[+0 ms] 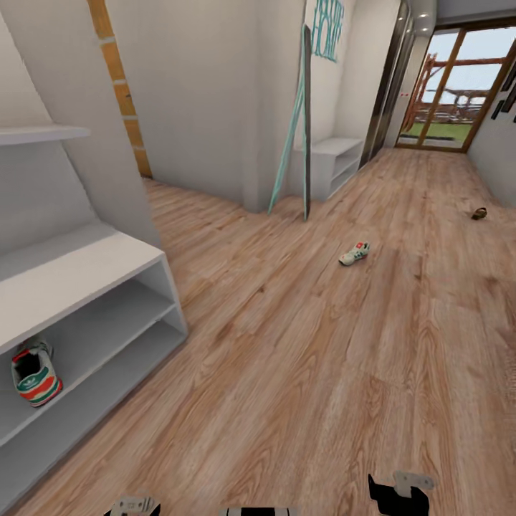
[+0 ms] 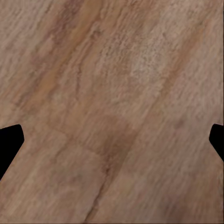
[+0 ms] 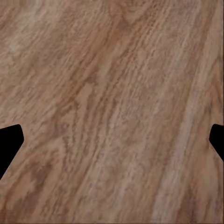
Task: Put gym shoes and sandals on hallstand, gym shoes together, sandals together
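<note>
**One sneaker racked, its mate ahead and right of me**

From the head camera I see the hallstand (image 1: pixel 86 287) along the left wall. One gym shoe (image 1: pixel 34 374) stands in its upper open tier, near the end closest to me, heel outward. The lower tier's visible part looks bare.

The second gym shoe (image 1: pixel 355 253) lies out on the corridor floor (image 1: pixel 301 373), well apart from the rack, forward and to my right. Its long axis runs diagonally, toe toward the near left. One sandal (image 1: pixel 479 213) rests farther on, near the right wall.

I judge the right arm the nearer one for that sneaker.

Both wrist cameras look at bare planks: the left gripper (image 2: pixel 112 140) and right gripper (image 3: pixel 112 140) have fingers spread wide, holding nothing.
</note>
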`<state>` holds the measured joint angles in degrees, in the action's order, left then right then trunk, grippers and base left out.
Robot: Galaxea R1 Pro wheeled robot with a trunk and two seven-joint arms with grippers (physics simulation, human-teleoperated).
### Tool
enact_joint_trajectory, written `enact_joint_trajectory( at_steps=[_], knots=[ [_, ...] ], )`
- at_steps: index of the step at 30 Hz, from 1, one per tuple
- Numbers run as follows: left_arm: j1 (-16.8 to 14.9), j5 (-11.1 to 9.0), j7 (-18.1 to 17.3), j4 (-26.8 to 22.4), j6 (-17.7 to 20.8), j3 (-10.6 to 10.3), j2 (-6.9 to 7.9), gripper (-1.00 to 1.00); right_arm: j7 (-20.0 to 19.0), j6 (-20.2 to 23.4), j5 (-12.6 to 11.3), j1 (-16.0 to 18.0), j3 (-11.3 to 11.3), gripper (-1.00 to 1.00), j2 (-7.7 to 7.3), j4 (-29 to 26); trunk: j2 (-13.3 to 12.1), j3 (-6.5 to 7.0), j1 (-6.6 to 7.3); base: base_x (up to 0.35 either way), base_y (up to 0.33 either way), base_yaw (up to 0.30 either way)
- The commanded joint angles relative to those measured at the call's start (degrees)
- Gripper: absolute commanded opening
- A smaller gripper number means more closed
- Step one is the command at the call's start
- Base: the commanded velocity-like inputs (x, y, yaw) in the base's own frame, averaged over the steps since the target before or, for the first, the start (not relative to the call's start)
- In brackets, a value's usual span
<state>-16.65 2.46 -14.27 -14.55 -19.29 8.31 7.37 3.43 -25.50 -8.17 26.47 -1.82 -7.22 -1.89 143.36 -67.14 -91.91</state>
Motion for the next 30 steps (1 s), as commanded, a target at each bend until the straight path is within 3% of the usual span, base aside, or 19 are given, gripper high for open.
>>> enact_joint_trajectory(
  at_steps=[1,10,30],
  knots=[
    [0.0,0.3,-0.4,0.0,-0.1,0.5,-0.01,1.0,0.0,-0.2,-0.4,0.0,-0.2,1.0,0.01,0.0,0.0,-0.07,-0.02,0.308,-0.143,-0.3],
    [0.0,0.3,-0.4,0.0,-0.1,0.5,0.01,1.0,0.0,-0.2,-0.4,0.0,-0.3,1.0,0.01,0.0,0.0,-0.29,-0.02,0.318,-0.107,-0.3],
    [0.0,0.3,-0.4,0.5,-0.1,0.5,0.08,1.0,0.1,-0.2,-0.4,0.1,-0.3,1.0,0.18,0.1,0.0,-0.77,-0.02,0.333,-0.005,-0.3]
  ],
)
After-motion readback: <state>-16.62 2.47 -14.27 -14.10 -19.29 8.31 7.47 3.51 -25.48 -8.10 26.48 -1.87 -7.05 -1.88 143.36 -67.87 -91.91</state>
